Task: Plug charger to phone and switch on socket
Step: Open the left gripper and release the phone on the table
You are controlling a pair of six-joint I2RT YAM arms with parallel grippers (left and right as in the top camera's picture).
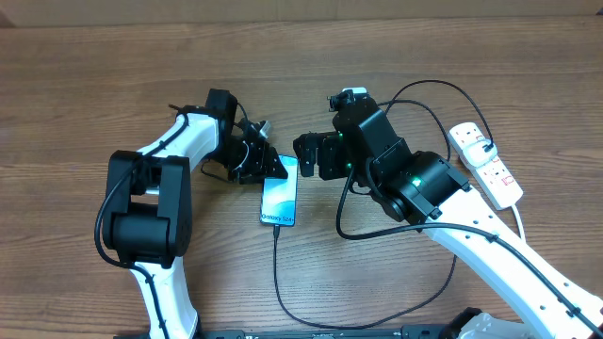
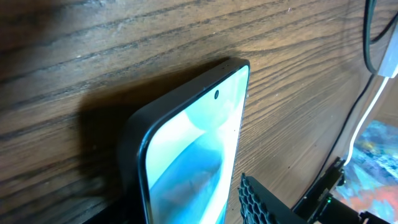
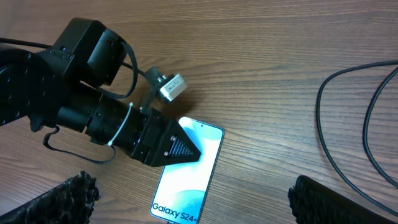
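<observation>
Phone [image 2: 193, 155] fills the left wrist view, lying screen-up on the wooden worktop [image 1: 85, 75] between both arms. At its upper left corner sits the left pincer [image 1: 267, 165], one finger over the glass; clamped or loose, can't tell. Just beside the top right corner hovers the right pincer [image 1: 306, 155], spread wide, holding nothing. Black charger cable [image 1: 275, 264] meets the phone's bottom edge. White socket strip [image 1: 485, 165] lies well apart, beside the right arm.

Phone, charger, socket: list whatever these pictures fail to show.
Charger tip seated in phone or not: overhead too small; right wrist frame edge cuts it off.
Socket switches on or off: overhead too small.
Left fingers touching phone or not: right wrist, finger covers that edge.
</observation>
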